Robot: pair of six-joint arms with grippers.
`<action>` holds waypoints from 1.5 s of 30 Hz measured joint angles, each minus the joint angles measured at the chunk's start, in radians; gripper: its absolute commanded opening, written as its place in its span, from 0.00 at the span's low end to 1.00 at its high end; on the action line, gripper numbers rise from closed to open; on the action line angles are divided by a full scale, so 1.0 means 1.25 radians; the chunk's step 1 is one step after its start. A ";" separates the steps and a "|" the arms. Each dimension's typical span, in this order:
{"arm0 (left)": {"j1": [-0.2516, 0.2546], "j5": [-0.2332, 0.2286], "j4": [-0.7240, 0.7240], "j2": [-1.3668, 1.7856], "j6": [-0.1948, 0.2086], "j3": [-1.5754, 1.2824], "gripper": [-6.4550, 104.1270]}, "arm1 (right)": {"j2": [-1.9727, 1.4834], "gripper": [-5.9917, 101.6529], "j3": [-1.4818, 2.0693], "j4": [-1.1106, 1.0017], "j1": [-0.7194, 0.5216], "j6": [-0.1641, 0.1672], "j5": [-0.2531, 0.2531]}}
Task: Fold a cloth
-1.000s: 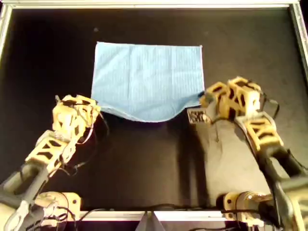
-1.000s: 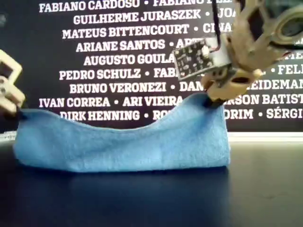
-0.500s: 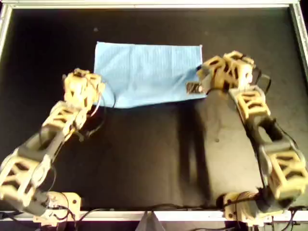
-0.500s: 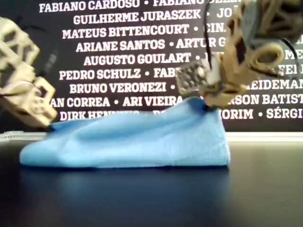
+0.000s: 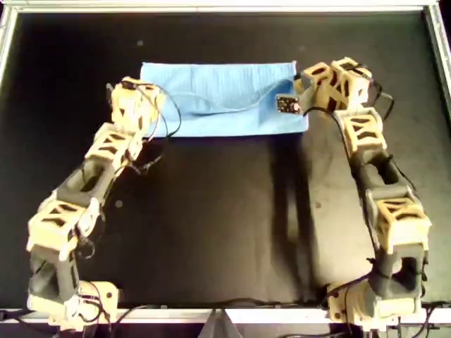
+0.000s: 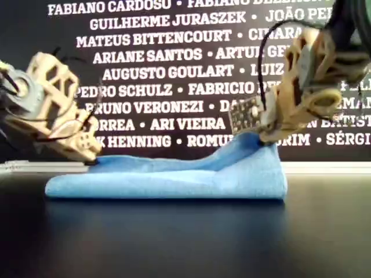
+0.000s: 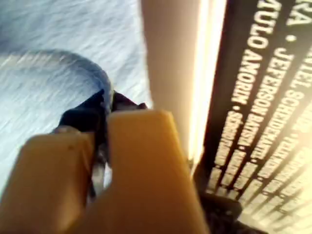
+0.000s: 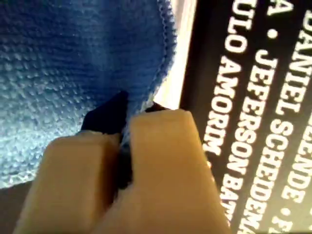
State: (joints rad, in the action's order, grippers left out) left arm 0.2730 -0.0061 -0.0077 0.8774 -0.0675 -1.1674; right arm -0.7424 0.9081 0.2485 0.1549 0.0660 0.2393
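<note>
The light-blue cloth point(image 5: 225, 116) lies doubled over as a wide strip near the overhead view's top, flat on the black table. My left gripper point(image 5: 149, 114) is low at the strip's left end in the overhead view and shut on the cloth's edge point(image 7: 53, 44), its black tips point(image 7: 107, 100) pressed together. At the strip's other end, my right gripper point(image 5: 299, 95) is shut on a corner. That corner point(image 6: 255, 147) is still held a little above the rest of the cloth point(image 6: 174, 180). The right wrist view has blue fabric point(image 8: 73, 58) pinched in the gripper point(image 8: 132, 106).
A metal frame rail point(image 5: 211, 7) borders the black table point(image 5: 211, 211). A dark banner with white names point(image 6: 151, 58) stands just behind the cloth. A small circuit board point(image 5: 285, 104) hangs beside the right gripper. Both arms reach along the overhead view's sides.
Both grippers are carrying the cloth's near edge over toward the far edge. The cloth went from a raised sagging sheet to a low doubled strip.
</note>
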 measured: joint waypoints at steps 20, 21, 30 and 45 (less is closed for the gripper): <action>-0.071 0.000 0.000 -0.265 0.000 0.320 0.06 | 0.254 0.05 -0.325 0.000 0.001 0.000 0.000; -0.071 0.001 0.000 -0.266 0.000 0.322 0.07 | 0.259 0.05 -0.328 0.000 0.001 0.000 0.000; -0.071 0.005 0.000 -0.266 0.002 0.328 0.33 | 0.263 0.24 -0.328 0.000 0.001 -0.002 0.000; -0.071 0.000 -0.001 -0.266 0.000 0.328 0.70 | 0.261 0.50 -0.329 0.000 0.001 -0.004 0.004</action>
State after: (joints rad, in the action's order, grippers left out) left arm 0.1841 -0.0061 -0.0092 0.5446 -0.0675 -0.7578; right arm -0.4157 0.4970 0.2485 0.1565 0.0614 0.2439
